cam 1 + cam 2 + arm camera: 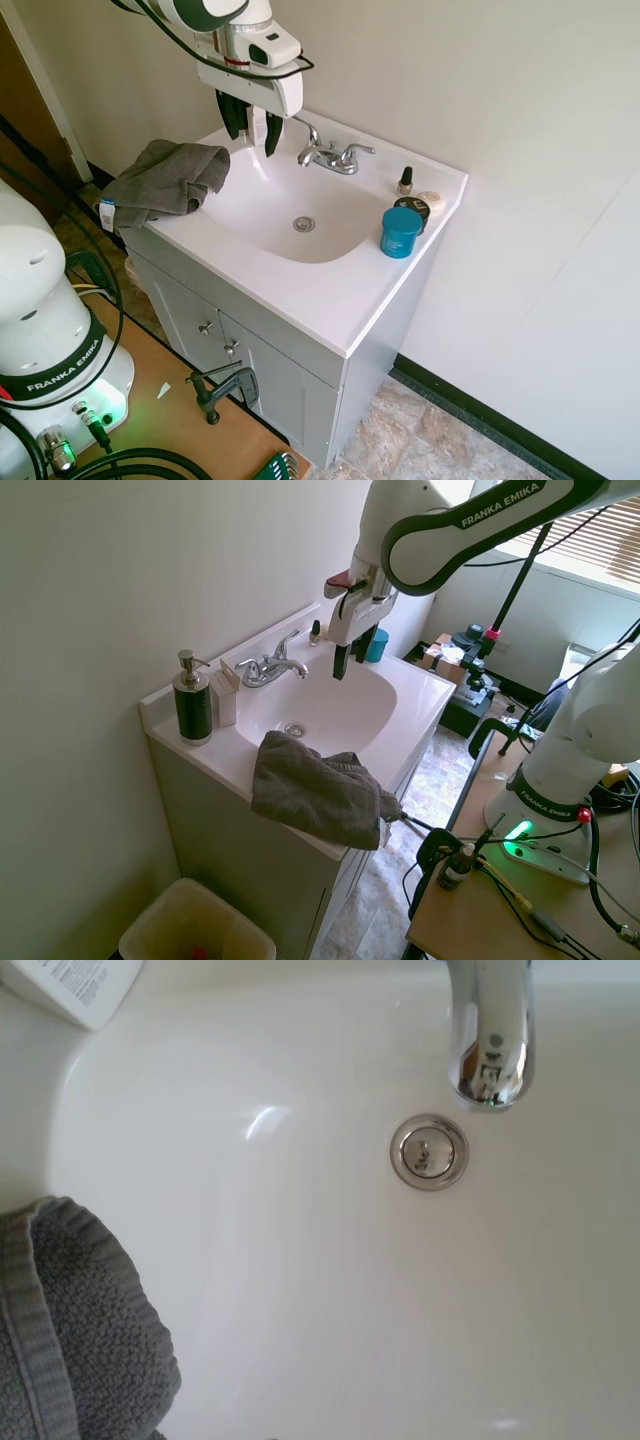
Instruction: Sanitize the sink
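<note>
Above sink (pixel 330 300) basin, gripper (pixel 252 135) hangs w/ fingers spread, empty — grey towel (pixel 165 180) on rim.

Arm: white Franka arm reaches in from the upper right; its black-fingered gripper (pixel 350 658) hangs above the basin, fingers apart, nothing between them
Sink: glossy white rectangular vanity top with oval basin (pixel 420 695); round chrome drain (pixel 293 730) low in the bowl; chrome two-handle faucet (pixel 270 667) at the back
Towel: crumpled grey terry towel (pixel 318 792) draped over the front rim, hanging down the cabinet
Back left corner: dark soap pump bottle with chrome top (pixel 192 702); small white box (pixel 224 694) just beside it
Far end: teal round jar (pixel 377 644) and small dark bottle (pixel 315 632), partly hidden behind the gripper
Floor: cream waste bin (pixel 196 931) beside the cabinet
</note>
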Available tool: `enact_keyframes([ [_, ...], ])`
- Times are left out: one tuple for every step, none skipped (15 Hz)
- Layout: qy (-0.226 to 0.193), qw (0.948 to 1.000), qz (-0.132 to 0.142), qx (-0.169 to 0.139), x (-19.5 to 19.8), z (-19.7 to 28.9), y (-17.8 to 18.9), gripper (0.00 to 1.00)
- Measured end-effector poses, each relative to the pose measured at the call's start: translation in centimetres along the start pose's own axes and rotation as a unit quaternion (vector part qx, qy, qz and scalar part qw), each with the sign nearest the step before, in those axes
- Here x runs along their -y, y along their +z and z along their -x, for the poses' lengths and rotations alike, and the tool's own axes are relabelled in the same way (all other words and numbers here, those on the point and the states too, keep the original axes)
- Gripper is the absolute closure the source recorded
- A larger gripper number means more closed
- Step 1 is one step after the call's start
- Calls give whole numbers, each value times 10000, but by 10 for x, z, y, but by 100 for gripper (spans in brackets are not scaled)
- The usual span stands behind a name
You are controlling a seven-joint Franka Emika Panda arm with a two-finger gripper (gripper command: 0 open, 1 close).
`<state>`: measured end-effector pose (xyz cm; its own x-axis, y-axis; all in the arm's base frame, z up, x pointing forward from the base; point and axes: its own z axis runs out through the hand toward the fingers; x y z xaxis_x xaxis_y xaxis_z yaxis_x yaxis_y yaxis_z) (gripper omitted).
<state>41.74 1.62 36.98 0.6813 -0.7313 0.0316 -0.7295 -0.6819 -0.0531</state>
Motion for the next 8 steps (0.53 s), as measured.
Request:
enact_keyframes([
  [16, 10000, 1, 2, 0, 0, 0, 0],
  [27, 10000, -19, -10, 1, 1, 0, 0],
  [-19, 10000, -60, -20, 5, 6, -2, 0],
  [-118, 9999, -120, -25, 12, 17, -2, 0],
  [-234, 9994, -227, -59, 20, 35, -3, 0],
  [-339, 9988, -346, -96, 29, 58, -2, 0],
  [-427, 9980, -440, -123, 35, 81, 0, 0],
  [-512, 9973, -514, -143, 39, 105, 4, 0],
])
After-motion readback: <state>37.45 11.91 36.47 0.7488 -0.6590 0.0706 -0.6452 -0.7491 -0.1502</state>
